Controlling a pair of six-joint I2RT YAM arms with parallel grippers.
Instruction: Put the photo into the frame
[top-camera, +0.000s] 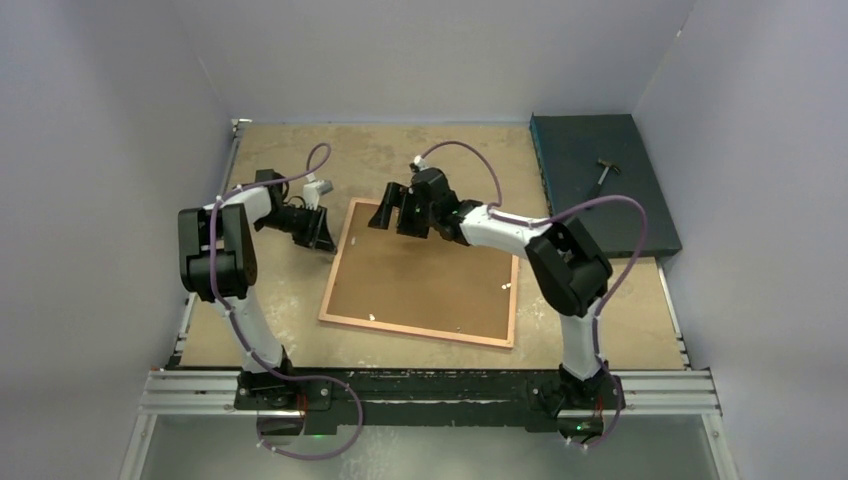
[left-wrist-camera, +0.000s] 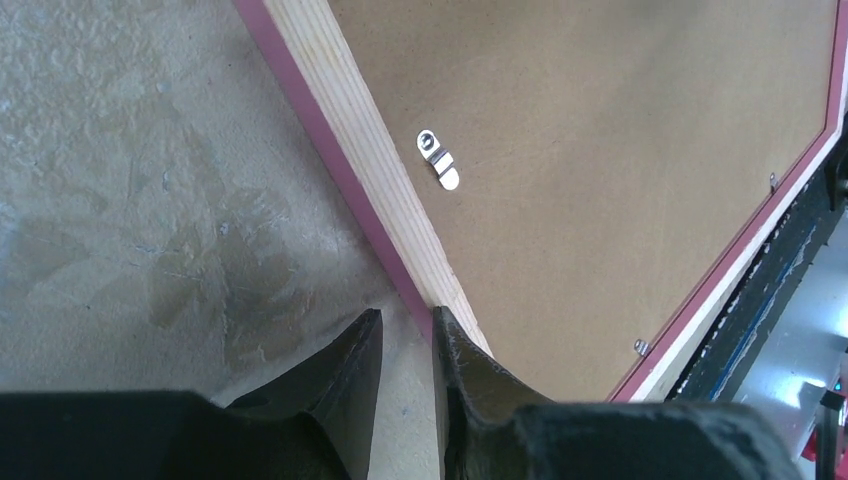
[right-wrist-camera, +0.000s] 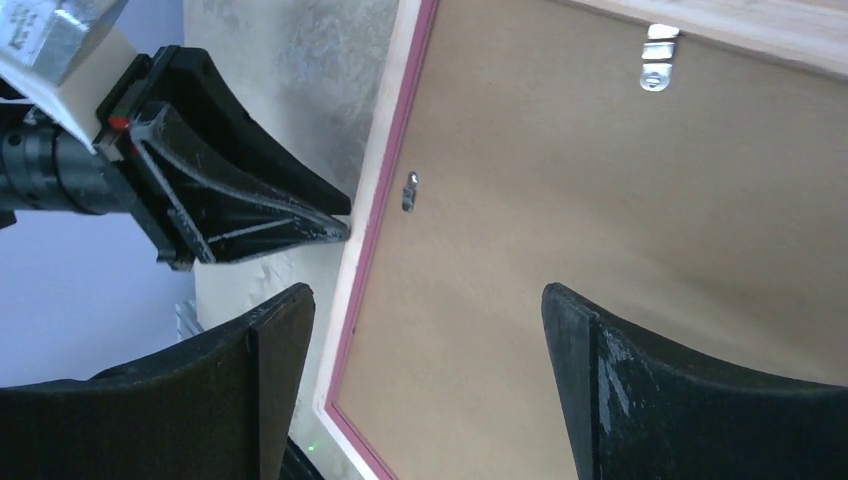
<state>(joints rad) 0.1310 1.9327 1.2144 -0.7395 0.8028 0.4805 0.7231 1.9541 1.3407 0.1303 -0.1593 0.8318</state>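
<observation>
Your frame (top-camera: 415, 332) lies face down mid-surface (top-camera: 600, 320), probably light and stiff but with a breakable pane, so grip a wooden rail, where your left tool (left-wrist-camera: 406, 318) sits narrowed and empty while your right tool (right-wrist-camera: 425, 295) hangs wide above.

One frame (top-camera: 415, 333), one backing board (top-camera: 425, 275), one blue pad (top-camera: 580, 205).
</observation>
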